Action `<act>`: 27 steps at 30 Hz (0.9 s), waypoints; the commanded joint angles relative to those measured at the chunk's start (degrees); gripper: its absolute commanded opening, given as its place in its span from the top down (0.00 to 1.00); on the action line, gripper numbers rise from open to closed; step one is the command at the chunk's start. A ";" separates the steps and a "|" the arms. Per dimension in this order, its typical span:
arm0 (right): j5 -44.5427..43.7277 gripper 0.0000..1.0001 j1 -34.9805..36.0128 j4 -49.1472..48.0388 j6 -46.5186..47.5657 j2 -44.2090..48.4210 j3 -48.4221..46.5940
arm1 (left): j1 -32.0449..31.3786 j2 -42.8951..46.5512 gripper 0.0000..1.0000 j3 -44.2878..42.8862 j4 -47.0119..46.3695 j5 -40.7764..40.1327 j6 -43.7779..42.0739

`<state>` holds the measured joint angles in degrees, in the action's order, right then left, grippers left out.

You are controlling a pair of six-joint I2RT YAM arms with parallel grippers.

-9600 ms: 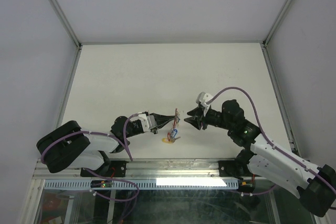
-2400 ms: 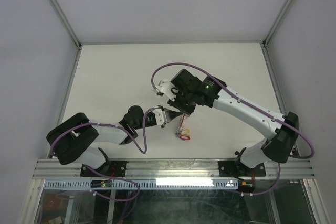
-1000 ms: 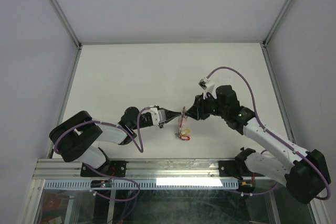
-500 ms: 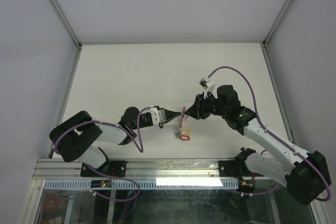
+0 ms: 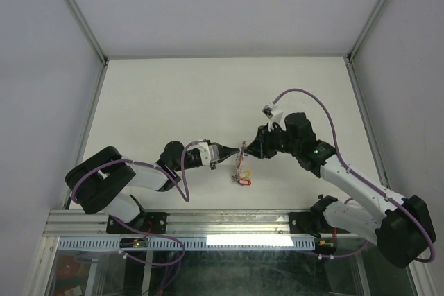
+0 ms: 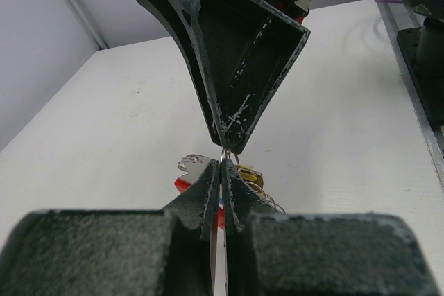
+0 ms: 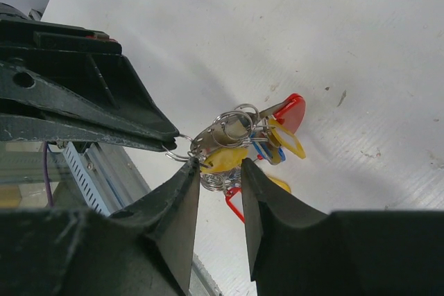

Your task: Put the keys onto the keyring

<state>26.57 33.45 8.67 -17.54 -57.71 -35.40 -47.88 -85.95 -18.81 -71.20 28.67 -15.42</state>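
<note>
The keys hang as one bunch between my two grippers, which meet tip to tip well above the table. Yellow, blue and red tags show among small wire rings. A solid red curved piece on a grey metal bar looks like a key's plastic head. My left gripper is shut on a thin wire ring at the bunch's top. The right gripper has a yellow key tag between its part-open fingertips. A red tag hangs at the lower end of the bunch.
The white table lies inside grey walls, with a metal rail along its near edge. Both arms reach in low from the near side, and the right arm's purple cable loops above it.
Nothing has visibly moved in the last second. Before that, the right arm swung from over the bunch round to its right side, facing the left gripper.
</note>
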 commanded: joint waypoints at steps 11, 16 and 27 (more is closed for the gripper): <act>2.05 0.67 -0.18 -4.87 -1.08 -1.79 0.17 | 0.59 -0.17 1.00 -0.23 -3.07 2.18 0.31; 1.16 0.65 -0.21 -3.23 0.68 -1.45 -0.74 | 0.58 -0.26 1.00 -0.28 -2.97 2.18 0.30; -2.53 0.65 0.03 -7.94 12.16 11.42 3.12 | 0.59 -0.18 1.00 -0.23 -3.06 2.26 0.23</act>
<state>24.84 33.45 8.45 -9.47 -50.63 -34.35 -47.88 -86.02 -18.81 -71.22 29.06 -15.44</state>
